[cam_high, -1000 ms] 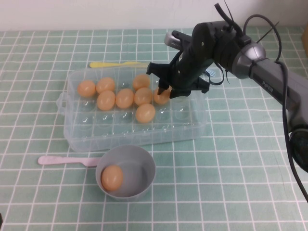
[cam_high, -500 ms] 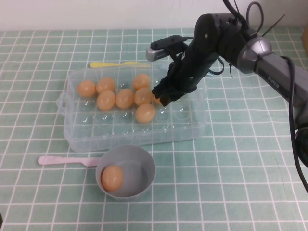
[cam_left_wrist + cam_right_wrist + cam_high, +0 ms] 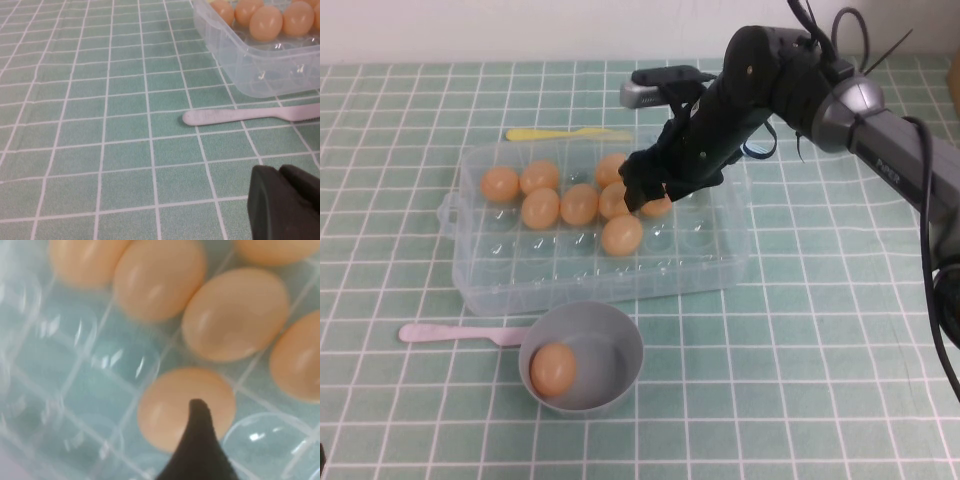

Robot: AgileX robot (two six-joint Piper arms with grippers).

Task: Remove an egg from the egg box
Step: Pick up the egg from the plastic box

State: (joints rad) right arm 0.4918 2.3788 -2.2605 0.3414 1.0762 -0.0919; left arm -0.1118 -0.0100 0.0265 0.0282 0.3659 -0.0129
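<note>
Egg: small orange-tan oval egg (image 3: 186, 407) lies under one dark fingertip (image 3: 199, 426), inside clear plastic egg box (image 3: 710, 268).
Right gripper: right gripper (image 3: 642, 190) has shifted left over the cluster; fingers newly spread, grasping nothing — ready to descend.
Left gripper: left gripper (image 3: 285, 200) parked beside pink plastic knife (image 3: 240, 115); finger state unclear.

The egg box (image 3: 600, 275) is a clear plastic rectangle with rounded corners and a small handle at its left end, lying flat on the green checked cloth; its floor is a grid of dimples; eight smooth orange-tan eggs cluster in its far half, touching one another; the egg (image 3: 621, 235) nearest the front stands slightly apart, in the middle row; the front dimples hold nothing.
</note>
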